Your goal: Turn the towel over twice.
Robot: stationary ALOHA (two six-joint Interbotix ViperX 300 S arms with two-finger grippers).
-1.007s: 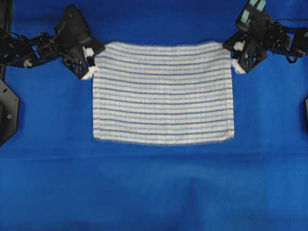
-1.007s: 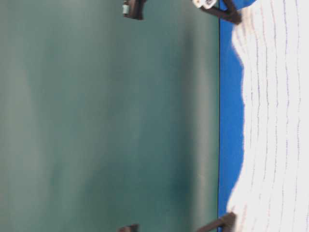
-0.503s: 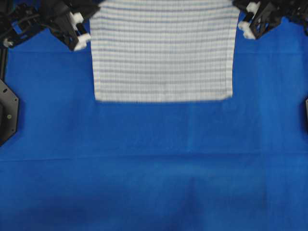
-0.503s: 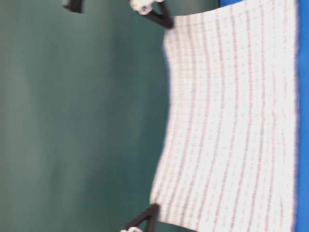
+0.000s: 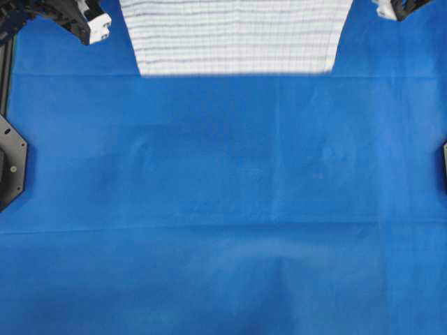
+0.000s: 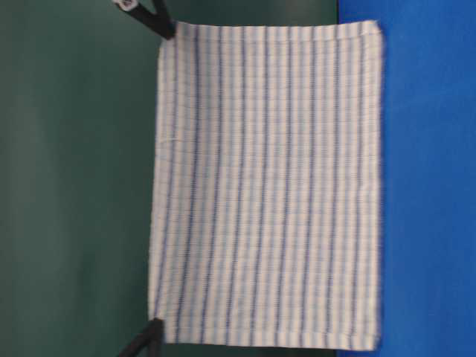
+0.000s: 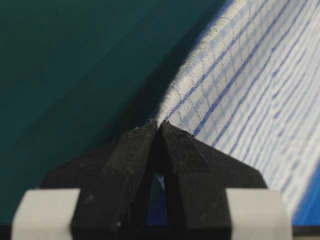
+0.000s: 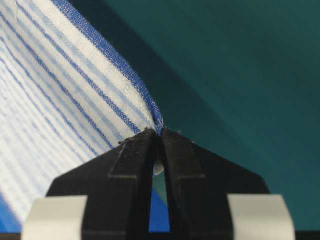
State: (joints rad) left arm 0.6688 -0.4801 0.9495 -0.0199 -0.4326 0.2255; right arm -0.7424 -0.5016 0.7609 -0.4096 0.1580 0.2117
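**Towel lifted off the table, hanging from two pinched corners**

Since a second ago, both of your arms have risen and drawn back toward the far edge of the overhead view, taking the towel (image 5: 234, 38) with them; it lay flat on the blue table cover (image 5: 223, 209) then, and now only its lower part shows at the top of that view.

On the left, your left gripper (image 7: 159, 129) has its jaws pressed together on one upper corner of the towel, the cloth running away from the black fingertips (image 7: 137, 142) in a taut striped sheet. In the overhead view that gripper (image 5: 94, 24) sits at the top-left corner, just beside the towel's edge.

In the middle, the table-level view shows the towel (image 6: 268, 186) hanging spread out and nearly flat against the dark green backdrop (image 6: 74, 186), its lower edge over the blue cover.

On the right, your right gripper (image 8: 160, 132) is clamped on the other upper corner, pinching the blue-striped hem between its tips.
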